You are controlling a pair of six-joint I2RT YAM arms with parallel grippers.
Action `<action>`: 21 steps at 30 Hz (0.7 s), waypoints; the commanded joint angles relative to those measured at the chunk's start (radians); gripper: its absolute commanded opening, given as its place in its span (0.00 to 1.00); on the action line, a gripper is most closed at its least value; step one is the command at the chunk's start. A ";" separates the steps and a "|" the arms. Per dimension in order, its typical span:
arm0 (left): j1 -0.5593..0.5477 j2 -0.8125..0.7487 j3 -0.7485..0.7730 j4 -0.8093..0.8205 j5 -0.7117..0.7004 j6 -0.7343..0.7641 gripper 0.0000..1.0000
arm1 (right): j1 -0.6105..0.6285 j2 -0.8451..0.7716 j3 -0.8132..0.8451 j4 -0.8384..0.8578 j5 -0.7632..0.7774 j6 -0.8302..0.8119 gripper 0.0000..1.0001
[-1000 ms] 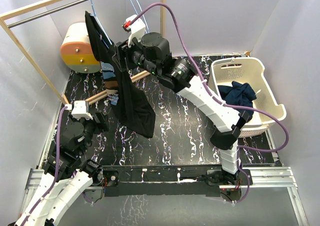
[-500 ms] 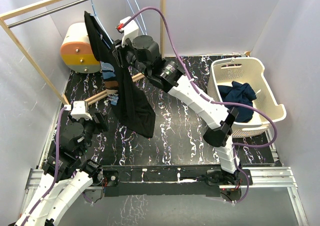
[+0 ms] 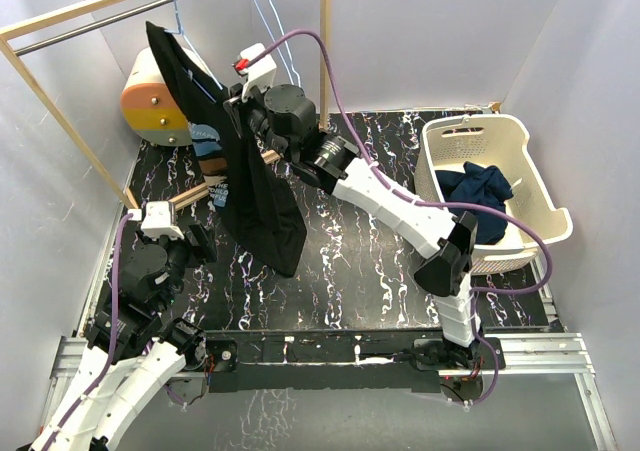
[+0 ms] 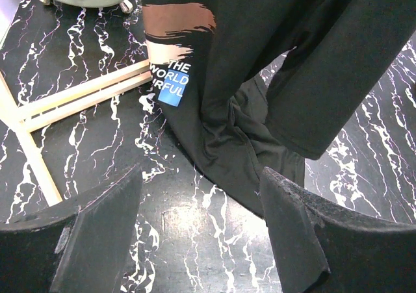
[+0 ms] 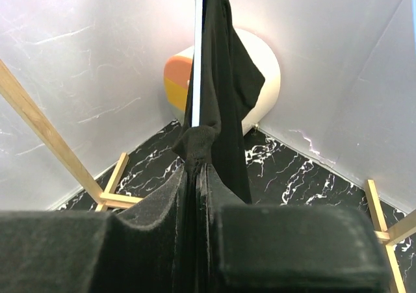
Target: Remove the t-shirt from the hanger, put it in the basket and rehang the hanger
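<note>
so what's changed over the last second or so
The right gripper, shut on the black t-shirt, moved left and further from the arm bases, dragging the shirt with it. The shirt's top and its hanger swung left under the rail. The left gripper stayed open and low, and the laundry basket did not move.

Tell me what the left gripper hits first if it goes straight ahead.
Probably the black t-shirt, whose lower folds lie straight ahead of the open left gripper; depth is unclear.
</note>
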 commanded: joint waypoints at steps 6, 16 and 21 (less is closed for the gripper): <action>0.002 -0.006 0.009 -0.004 -0.013 -0.002 0.71 | -0.005 -0.173 -0.146 0.396 0.063 0.021 0.08; 0.000 -0.008 0.008 -0.004 -0.013 -0.001 0.71 | -0.053 -0.131 -0.055 0.445 0.034 0.094 0.08; 0.000 -0.010 0.007 -0.003 -0.016 -0.001 0.72 | -0.053 -0.175 -0.094 0.473 0.032 0.096 0.08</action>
